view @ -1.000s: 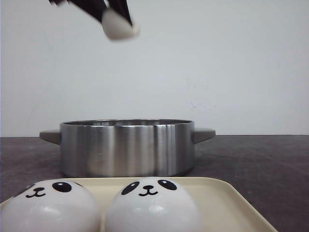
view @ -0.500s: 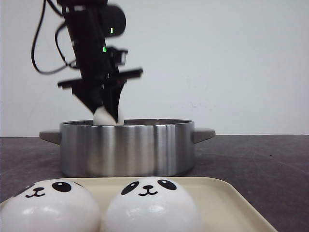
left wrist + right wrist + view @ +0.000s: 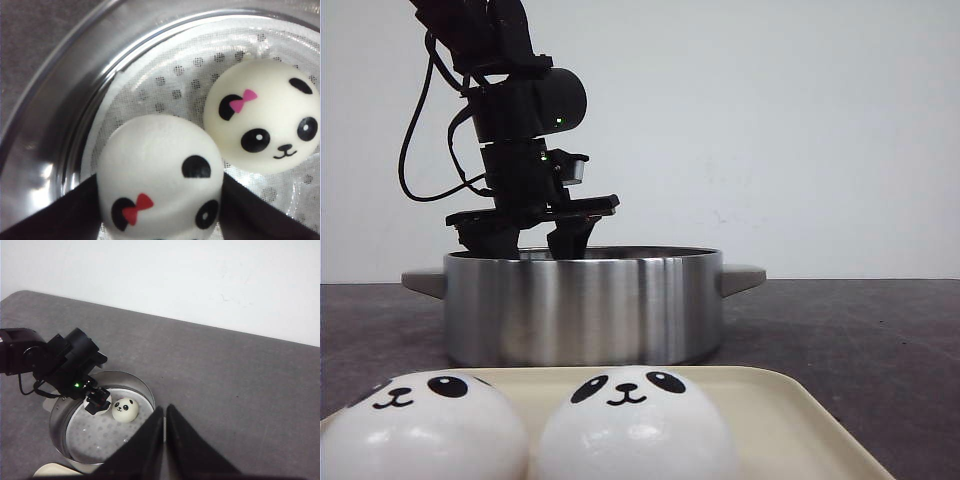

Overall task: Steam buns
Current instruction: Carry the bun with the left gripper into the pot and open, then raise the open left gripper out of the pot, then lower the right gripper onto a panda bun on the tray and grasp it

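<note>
My left gripper [image 3: 530,243] reaches down inside the steel pot [image 3: 582,305]. In the left wrist view it [image 3: 160,177] is open around a white panda bun with a red bow [image 3: 157,165], which is low over the pot's perforated white liner [image 3: 175,80]. A second bun with a pink bow [image 3: 262,117] lies on the liner right beside it, also seen from the right wrist [image 3: 125,409]. Two more panda buns [image 3: 420,428] [image 3: 635,425] sit on the cream tray [image 3: 790,420] in front. My right gripper [image 3: 165,410] is shut and empty, high above the table to the pot's right.
The pot has a side handle at each end [image 3: 743,277] [image 3: 423,282]. Its steel rim [image 3: 60,100] stands close round the bun with the red bow. Dark grey tabletop [image 3: 240,390] spreads to the right of the pot, with a white wall behind.
The left arm came down from high above with the bun and lowered it into the pot beside the other one. The tray's buns did not move.
</note>
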You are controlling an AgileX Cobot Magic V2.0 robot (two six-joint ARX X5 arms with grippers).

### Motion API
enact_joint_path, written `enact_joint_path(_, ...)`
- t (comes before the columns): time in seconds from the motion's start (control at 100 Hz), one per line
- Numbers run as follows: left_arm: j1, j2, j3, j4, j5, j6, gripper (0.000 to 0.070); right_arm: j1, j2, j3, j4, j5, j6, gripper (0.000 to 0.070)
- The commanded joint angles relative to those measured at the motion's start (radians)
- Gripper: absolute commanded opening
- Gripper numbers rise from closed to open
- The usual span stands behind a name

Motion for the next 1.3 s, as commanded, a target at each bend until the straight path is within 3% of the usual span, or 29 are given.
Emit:
enact_joint_path(0.0,-0.004,0.023,0.032,-0.001,-0.002,-0.003,0.0409,0.011,0.009,0.018,0.005,0.005,0.014,0.0001)
enact_joint_path(0.04,-0.004,0.023,0.035,-0.005,-0.003,-0.003,0.0453,0.011,0.009,0.018,0.006,0.005,0.014,0.0001)
enact_joint_path(0.14,-0.004,0.023,0.050,-0.013,-0.003,-0.003,0.0649,0.011,0.009,0.018,0.005,0.005,0.014,0.0001)
enact_joint_path(0.18,-0.004,0.022,0.055,-0.013,-0.002,-0.003,0.0689,0.011,0.009,0.018,0.005,0.005,0.014,0.0001)
enact_joint_path(0.43,-0.003,0.002,0.142,-0.083,-0.006,-0.008,0.0686,0.011,0.016,0.014,-0.047,-0.010,0.066,0.0001)
enact_joint_path(0.63,-0.011,-0.182,0.147,-0.062,-0.006,-0.048,0.0682,0.010,0.067,-0.004,-0.172,-0.036,0.127,0.0001)
enact_joint_path(0.87,-0.031,-0.521,0.147,-0.055,-0.006,-0.048,0.0678,0.010,0.132,-0.132,-0.153,-0.179,0.182,0.0001)
enact_joint_path(0.99,-0.047,-0.678,0.147,-0.080,-0.006,-0.047,0.0678,0.011,0.146,-0.265,-0.078,-0.278,0.194,0.0009)
enact_joint_path(1.05,-0.058,-0.746,0.147,-0.102,-0.006,-0.048,0.0678,0.011,0.146,-0.353,-0.011,-0.351,0.210,0.0102)
enact_joint_path(1.15,-0.077,-0.844,0.147,-0.140,-0.006,-0.078,0.0678,0.011,0.146,-0.512,0.104,-0.441,0.253,0.0470)
enact_joint_path(1.19,-0.085,-0.878,0.147,-0.153,-0.006,-0.080,0.0678,0.012,0.146,-0.569,0.142,-0.461,0.273,0.0574)
enact_joint_path(1.23,-0.092,-0.909,0.147,-0.168,-0.006,-0.080,0.0678,0.013,0.146,-0.622,0.179,-0.479,0.297,0.0618)
enact_joint_path(1.29,-0.102,-0.951,0.147,-0.197,-0.006,-0.080,0.0678,0.021,0.146,-0.694,0.240,-0.507,0.332,0.0620)
